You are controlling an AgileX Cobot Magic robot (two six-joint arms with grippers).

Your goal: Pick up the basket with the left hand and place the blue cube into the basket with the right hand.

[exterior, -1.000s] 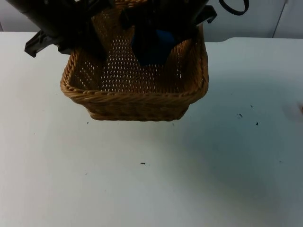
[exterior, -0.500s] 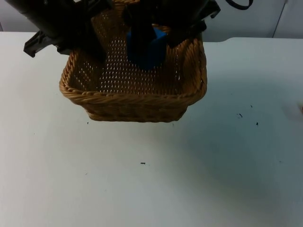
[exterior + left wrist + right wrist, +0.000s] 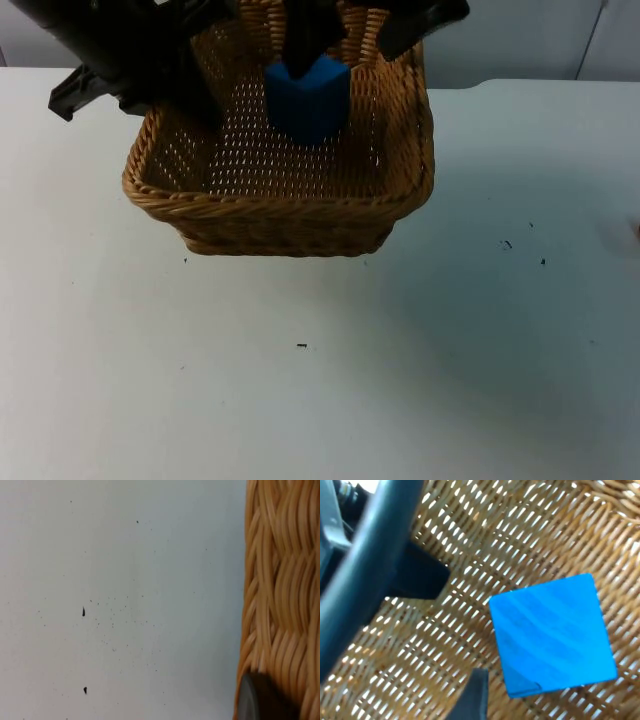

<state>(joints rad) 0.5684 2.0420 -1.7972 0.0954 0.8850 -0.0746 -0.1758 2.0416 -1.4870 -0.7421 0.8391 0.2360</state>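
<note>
While the basket (image 3: 280,190) is held at its far left rim by the left hand (image 3: 190,95), closed on the wicker and keeping it off the tabletop (image 3: 320,380), it should be kept level as the right hand (image 3: 315,35) is drawn straight up. Seen from the top, the blue cube (image 3: 308,95) lies on the weave just below that hand, apparently released. At the left wrist, a fingertip is pressed against the rim (image 3: 280,600). At the right wrist, the cube (image 3: 552,635) sits free, beside one finger (image 3: 472,697); the hand is judged open.
</note>
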